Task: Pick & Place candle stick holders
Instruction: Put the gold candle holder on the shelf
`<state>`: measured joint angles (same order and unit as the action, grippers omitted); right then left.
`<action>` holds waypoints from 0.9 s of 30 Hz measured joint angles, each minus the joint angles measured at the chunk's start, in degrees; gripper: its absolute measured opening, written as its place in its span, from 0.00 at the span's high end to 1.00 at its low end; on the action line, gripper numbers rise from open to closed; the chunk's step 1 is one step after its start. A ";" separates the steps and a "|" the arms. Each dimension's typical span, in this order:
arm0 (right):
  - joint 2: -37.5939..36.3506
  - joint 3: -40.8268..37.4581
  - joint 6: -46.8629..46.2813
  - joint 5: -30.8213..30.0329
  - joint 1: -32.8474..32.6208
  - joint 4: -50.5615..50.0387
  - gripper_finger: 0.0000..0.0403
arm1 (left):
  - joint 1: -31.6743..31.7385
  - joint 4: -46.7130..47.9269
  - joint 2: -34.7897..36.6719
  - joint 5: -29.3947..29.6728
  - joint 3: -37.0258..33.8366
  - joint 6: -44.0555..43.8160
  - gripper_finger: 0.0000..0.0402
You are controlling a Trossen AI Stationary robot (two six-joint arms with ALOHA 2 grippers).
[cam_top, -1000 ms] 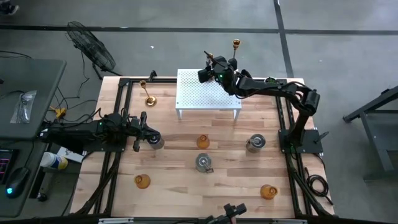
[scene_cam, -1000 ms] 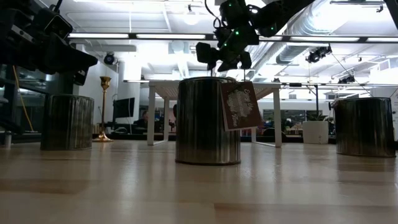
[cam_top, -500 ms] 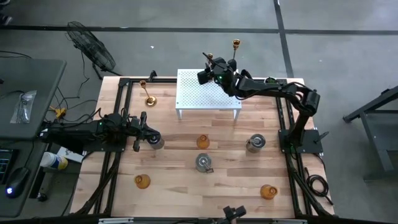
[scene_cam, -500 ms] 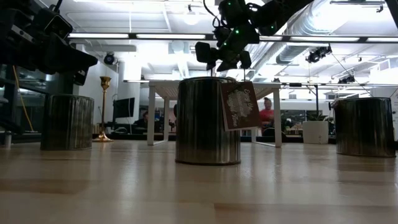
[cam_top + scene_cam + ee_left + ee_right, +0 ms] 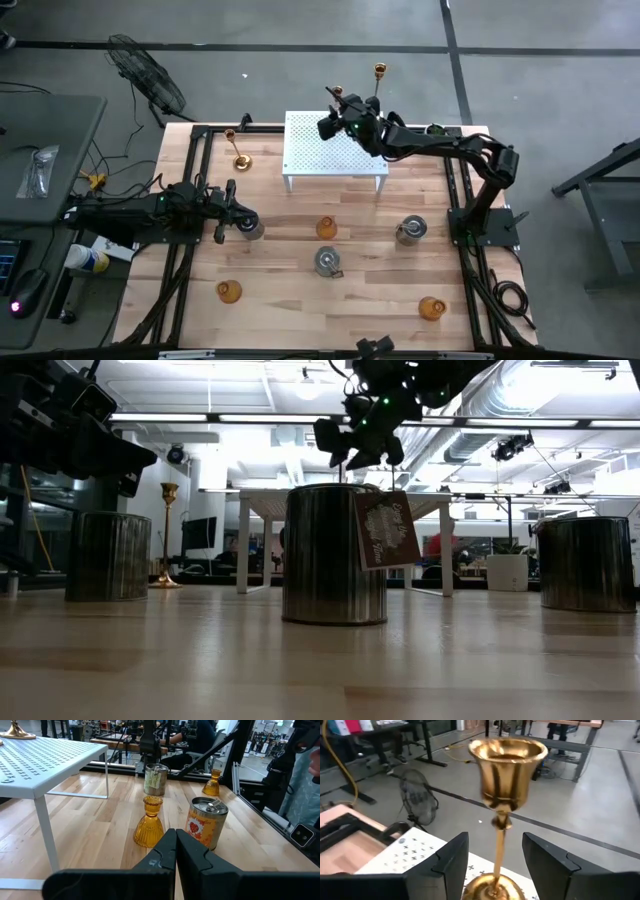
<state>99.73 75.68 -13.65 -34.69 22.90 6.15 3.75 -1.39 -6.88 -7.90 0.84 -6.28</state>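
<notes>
Left end effector (image 5: pixel 233 210) closed, low, right end effector (image 5: pixel 337 102) parted, arm outstretched

Three gold sticks stand upright: one (image 5: pixel 239 150) at ten o'clock on the surface, one (image 5: pixel 503 800) on the white stand's far edge, one (image 5: pixel 380 72) at twelve. Silver jars (image 5: pixel 327 262) sit at centre, at three (image 5: pixel 409 231) and at nine (image 5: pixel 251 229). Amber holders sit at centre (image 5: pixel 326 228), seven (image 5: pixel 229 291) and five (image 5: pixel 431 307).

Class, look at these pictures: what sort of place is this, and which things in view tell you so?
Probably a robotics lab or workshop. Two robot arms work at a framed wooden table, the ceiling shows bare ducts and strip lights, and other workbenches stand on a concrete floor.
</notes>
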 joint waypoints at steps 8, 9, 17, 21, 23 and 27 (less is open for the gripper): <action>-2.11 0.00 -0.04 0.54 -1.22 -5.11 0.56 | -0.01 0.00 -0.01 0.00 0.00 0.00 1.00; -2.58 0.00 -0.04 0.52 -1.30 -6.07 0.56 | -0.02 0.00 0.01 0.00 0.00 0.00 1.00; -9.77 -6.74 -0.07 3.53 -3.35 -7.24 0.56 | -0.01 0.00 0.00 0.00 0.00 -0.02 1.00; -15.64 -13.23 1.08 11.03 -4.83 -5.64 0.56 | 0.00 0.00 0.01 0.00 0.00 -0.02 1.00; -18.97 -16.83 3.24 14.68 -5.55 -3.92 0.56 | -0.01 0.00 -0.02 0.00 0.00 0.00 1.00; -25.58 -23.66 7.19 20.83 -6.93 -1.53 0.56 | -0.01 0.00 -0.02 0.00 0.00 -0.01 1.00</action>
<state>74.15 52.02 -6.46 -13.86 15.97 4.62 3.74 -1.39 -6.90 -7.90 0.84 -6.30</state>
